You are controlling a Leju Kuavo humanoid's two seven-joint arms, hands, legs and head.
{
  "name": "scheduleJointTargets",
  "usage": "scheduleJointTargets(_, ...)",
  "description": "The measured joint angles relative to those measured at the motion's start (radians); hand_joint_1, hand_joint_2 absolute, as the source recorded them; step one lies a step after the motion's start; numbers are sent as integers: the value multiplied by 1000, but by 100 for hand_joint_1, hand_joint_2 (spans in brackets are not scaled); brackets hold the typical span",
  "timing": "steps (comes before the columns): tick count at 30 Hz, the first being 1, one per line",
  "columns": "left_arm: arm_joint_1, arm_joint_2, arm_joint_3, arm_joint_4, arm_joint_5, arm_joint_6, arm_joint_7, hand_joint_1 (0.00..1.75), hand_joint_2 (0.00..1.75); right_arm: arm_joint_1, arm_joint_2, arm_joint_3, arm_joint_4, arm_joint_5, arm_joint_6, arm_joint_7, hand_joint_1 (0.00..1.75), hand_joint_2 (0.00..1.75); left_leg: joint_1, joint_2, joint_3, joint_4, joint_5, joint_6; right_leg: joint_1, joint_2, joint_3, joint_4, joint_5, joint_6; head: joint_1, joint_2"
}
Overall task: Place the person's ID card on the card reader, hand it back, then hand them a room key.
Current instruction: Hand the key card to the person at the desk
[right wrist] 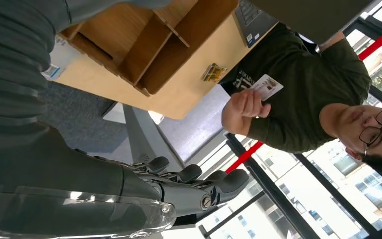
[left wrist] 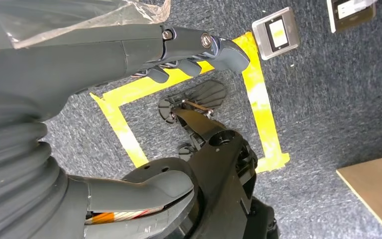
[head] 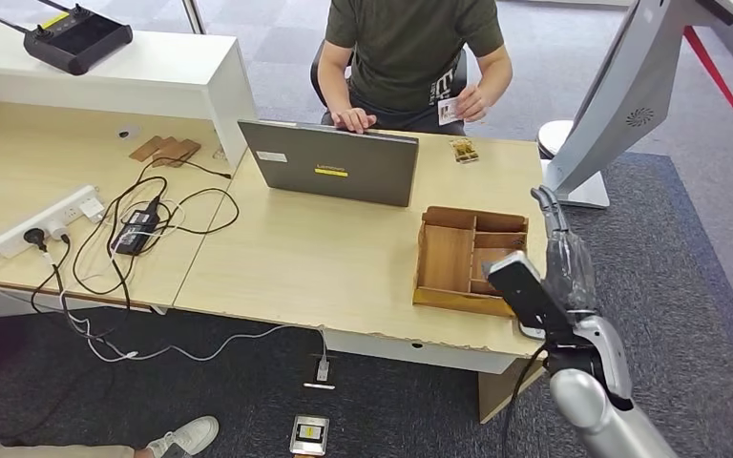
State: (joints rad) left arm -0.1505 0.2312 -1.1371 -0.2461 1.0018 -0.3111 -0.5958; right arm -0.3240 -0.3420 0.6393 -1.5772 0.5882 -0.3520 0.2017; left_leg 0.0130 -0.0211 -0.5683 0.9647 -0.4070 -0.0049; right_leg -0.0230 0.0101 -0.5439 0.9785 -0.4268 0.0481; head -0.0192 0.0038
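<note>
One card matters now, and it is pinched in the person's hand beyond the far edge of the desk, held up in front of the body. The right hand is raised just off the desk's near right corner, beside the wooden tray; its fingers lie straight and slightly apart, holding nothing. The left hand hangs well below the desk over the carpet, fingers lightly curled and empty, since this step does not need it. A laptop stands at the desk's far side. A small silver card reader lies on the carpet in front of the desk.
</note>
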Motion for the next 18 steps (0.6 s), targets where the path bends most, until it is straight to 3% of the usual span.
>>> scheduleJointTargets(5,15,4,7,0,9,11,-19,0,175,108,-7,-6,-22,187,-71,7,0,175,0,0,0,0,0,0,0,0,0,0,0,0,0,0)
scheduleJointTargets(11,20,6,10,0,17,18,-33,0,175,147,-10,10,2,506,-11,104,0,175,0,0,0,0,0,0,0,0,0,0,0,0,0,0)
scheduleJointTargets(18,27,6,14,0,26,15,-48,0,175,139,14,37,86,574,53,111,0,175,0,0,0,0,0,0,0,0,0,0,0,0,0,0)
